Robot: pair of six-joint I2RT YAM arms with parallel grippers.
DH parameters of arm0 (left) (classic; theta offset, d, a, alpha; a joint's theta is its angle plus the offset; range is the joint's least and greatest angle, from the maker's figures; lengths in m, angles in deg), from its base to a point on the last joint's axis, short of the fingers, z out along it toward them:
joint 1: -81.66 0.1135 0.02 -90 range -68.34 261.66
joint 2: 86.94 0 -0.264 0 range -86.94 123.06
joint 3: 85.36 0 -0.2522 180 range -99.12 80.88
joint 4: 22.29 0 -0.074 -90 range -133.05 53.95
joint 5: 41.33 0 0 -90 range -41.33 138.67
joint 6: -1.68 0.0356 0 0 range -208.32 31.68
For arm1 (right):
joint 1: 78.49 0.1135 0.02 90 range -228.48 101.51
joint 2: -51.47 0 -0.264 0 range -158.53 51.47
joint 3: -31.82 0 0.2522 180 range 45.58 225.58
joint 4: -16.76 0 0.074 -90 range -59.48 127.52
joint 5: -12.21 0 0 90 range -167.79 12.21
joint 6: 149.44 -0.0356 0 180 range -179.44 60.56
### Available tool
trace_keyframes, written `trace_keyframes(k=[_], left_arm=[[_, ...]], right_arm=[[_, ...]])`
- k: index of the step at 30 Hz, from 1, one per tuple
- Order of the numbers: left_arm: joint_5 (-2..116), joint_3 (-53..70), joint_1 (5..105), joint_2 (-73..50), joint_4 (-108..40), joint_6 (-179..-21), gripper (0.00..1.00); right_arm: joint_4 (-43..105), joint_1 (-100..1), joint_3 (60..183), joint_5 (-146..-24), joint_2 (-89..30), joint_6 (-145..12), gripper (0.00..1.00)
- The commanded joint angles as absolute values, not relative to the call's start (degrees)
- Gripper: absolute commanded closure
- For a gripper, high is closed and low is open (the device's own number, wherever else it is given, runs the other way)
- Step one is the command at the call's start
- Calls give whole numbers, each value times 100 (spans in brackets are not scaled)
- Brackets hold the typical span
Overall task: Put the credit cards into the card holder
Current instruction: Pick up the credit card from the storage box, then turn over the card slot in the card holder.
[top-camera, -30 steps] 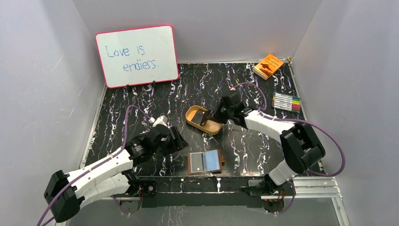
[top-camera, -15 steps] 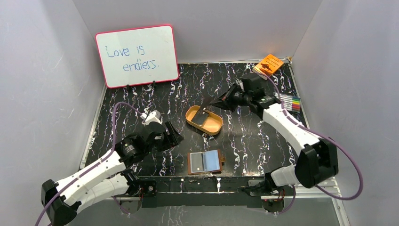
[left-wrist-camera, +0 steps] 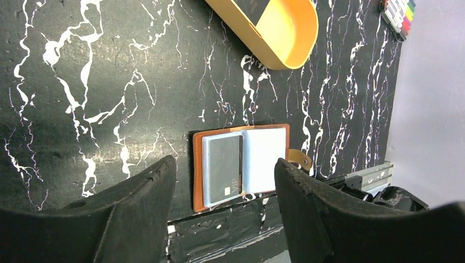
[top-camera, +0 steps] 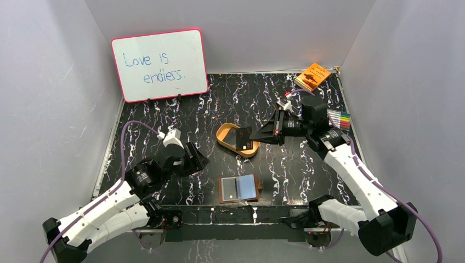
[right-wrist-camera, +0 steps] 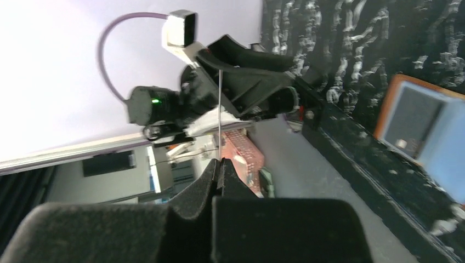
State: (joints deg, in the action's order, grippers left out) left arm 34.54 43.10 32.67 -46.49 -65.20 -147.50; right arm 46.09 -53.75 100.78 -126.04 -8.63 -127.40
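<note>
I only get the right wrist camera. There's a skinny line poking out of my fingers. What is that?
Observer: That's the black card seen edge-on. The right gripper pinches it over the tan tray.
Operator: Is the other hand holding anything?
Observer: No. The left gripper is open and empty, and its camera shows the card holder lying open between its fingers.

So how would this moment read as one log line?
right gripper: shut on black card over tray | left gripper: open, empty | card holder: open
</note>
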Motion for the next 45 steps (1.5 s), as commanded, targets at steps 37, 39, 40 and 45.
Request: trace_keyframes(k=[37, 39, 40, 45], left_arm=[[4804, 4859, 3227, -3044, -4289, -14078, 34], [4707, 4888, 3227, -3047, -4256, -14101, 33], [4656, 4903, 3222, -3059, -4210, -14114, 32], [4399, 4968, 3225, -3424, -4249, -14139, 32]], right_arm=[[6180, -4246, 9216, -8860, 421, -8766, 100], [5978, -3575, 9248, -8368, 225, -8895, 100], [5872, -3293, 9270, -8120, 102, -8961, 100], [5651, -2505, 9411, -7321, -419, -9118, 100]])
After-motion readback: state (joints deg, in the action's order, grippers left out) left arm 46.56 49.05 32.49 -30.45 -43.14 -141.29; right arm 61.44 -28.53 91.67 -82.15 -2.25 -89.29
